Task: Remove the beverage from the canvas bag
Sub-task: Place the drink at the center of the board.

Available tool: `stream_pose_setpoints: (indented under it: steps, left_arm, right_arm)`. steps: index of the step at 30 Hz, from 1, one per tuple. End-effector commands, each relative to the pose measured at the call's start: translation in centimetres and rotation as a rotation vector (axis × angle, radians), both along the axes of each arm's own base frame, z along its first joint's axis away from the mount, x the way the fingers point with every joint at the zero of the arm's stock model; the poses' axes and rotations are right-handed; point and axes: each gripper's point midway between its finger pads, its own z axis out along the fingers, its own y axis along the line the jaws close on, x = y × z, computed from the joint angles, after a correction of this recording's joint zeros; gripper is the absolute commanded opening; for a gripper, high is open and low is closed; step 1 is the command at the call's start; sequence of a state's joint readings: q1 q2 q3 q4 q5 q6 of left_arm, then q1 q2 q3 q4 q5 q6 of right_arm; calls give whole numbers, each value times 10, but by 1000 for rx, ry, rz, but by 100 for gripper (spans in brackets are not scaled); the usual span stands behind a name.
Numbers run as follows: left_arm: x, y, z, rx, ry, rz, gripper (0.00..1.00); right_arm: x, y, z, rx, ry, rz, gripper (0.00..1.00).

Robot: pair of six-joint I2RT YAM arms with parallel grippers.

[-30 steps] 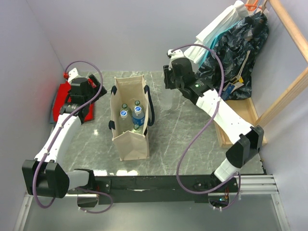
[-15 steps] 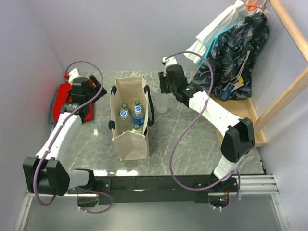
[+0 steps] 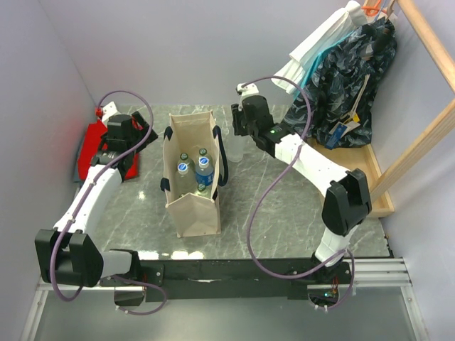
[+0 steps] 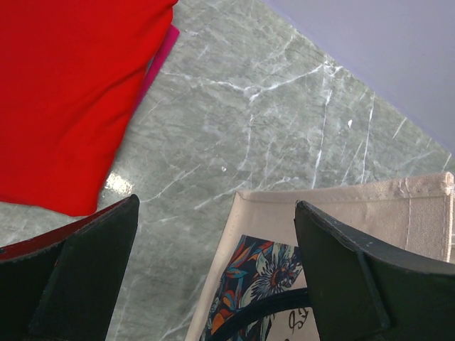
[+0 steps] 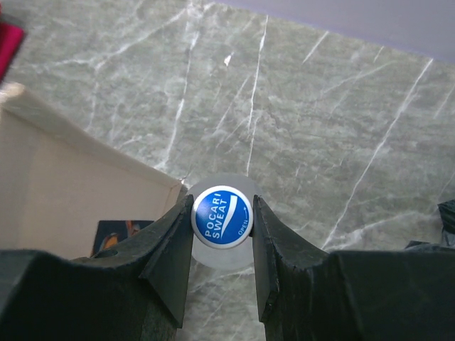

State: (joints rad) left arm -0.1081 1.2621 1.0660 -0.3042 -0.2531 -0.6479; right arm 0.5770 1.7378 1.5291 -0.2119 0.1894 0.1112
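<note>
The beige canvas bag [image 3: 193,206] with navy handles stands open at mid table, with several bottles [image 3: 204,170] upright inside. My right gripper [image 3: 239,133] is just right of the bag's far end, shut on the blue "Pocari Sweat" cap of a clear beverage bottle [image 5: 222,217] that hangs outside the bag over the marble. The bag's corner shows in the right wrist view [image 5: 64,185]. My left gripper [image 3: 117,153] is open and empty, left of the bag. In the left wrist view its jaws [image 4: 217,213] frame the bag's floral-printed side [image 4: 341,206].
A red folded cloth [image 3: 92,145] lies at the far left and shows in the left wrist view [image 4: 64,92]. Clothes [image 3: 348,71] hang on a wooden rack [image 3: 426,135] at the back right. The purple walls stand close behind and to the left.
My right arm has swung left toward the bag's far end, carrying the bottle with it. The left arm has barely moved.
</note>
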Motion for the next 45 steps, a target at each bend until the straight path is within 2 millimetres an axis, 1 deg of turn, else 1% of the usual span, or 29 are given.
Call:
stream_pose_setpoints:
  steps: [1, 3, 8, 15, 21, 27, 29, 36, 37, 39, 40, 41, 45]
  left_arm:
    - [8, 2, 18, 12, -41, 8, 96]
    - [8, 2, 18, 13, -39, 11, 96]
    - [8, 2, 15, 14, -35, 11, 96]
    - [11, 1, 12, 12, -28, 5, 96]
    - [11, 1, 11, 13, -27, 7, 96]
    - [12, -1, 10, 10, -26, -1, 96]
    - [12, -1, 12, 9, -29, -2, 96]
    - [11, 0, 10, 9, -25, 0, 96]
    - [11, -1, 9, 9, -23, -1, 96]
    - [11, -1, 10, 9, -28, -1, 96]
    - [11, 0, 11, 9, -30, 0, 96]
    - [12, -1, 10, 10, -29, -2, 96]
    - [12, -1, 9, 8, -22, -3, 96]
  right_arm:
    - [25, 6, 52, 92, -165, -22, 0]
    - [27, 6, 46, 75, -148, -27, 0]
    - [28, 6, 42, 57, -147, -26, 0]
    - [29, 8, 31, 52, -121, -22, 0]
    - [27, 10, 26, 49, -99, -12, 0]
    - [30, 12, 29, 47, -89, -15, 0]
    - [29, 11, 30, 49, -90, -17, 5]
    - [30, 8, 30, 42, -88, -33, 6]
    - [30, 8, 31, 41, -90, -33, 12]
    - [30, 8, 31, 41, -88, -31, 15]
    - [29, 8, 30, 40, -84, -30, 19]
    - [29, 9, 29, 42, -81, -30, 21]
    - [28, 10, 30, 51, -79, -25, 21]
